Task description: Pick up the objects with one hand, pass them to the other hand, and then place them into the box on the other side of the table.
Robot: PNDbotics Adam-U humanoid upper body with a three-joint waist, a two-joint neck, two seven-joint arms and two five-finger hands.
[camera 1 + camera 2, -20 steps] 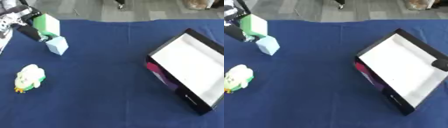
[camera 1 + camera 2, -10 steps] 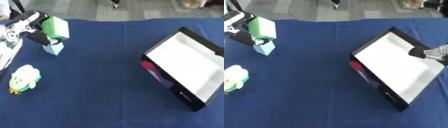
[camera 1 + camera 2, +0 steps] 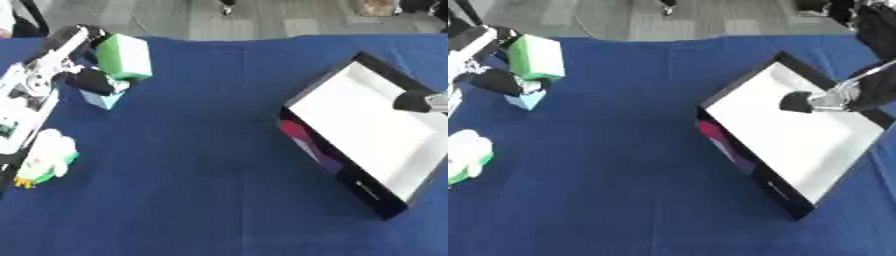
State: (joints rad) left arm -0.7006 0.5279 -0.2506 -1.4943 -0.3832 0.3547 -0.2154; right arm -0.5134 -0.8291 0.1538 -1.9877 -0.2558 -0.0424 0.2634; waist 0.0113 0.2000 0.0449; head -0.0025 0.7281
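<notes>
My left hand (image 3: 80,78) is at the upper left, shut on a green block (image 3: 122,56) that it holds above the blue cloth. Just below the hand, a light blue block (image 3: 103,99) stands on the cloth. A green and white soft toy (image 3: 48,160) lies near the left edge. The black box (image 3: 741,156) with a white inside sits tilted on the right. My right hand (image 3: 857,91) reaches in from the right over the box, with a black-tipped finger (image 3: 798,102) stretched out straight and nothing in it.
A blue cloth (image 3: 192,175) covers the table. Its far edge runs along the top, with grey floor behind it. My left arm (image 3: 26,100) lies along the left edge, next to the toy.
My left hand has carried the green block slightly to the right. My right hand has come in from the right and now hangs over the box.
</notes>
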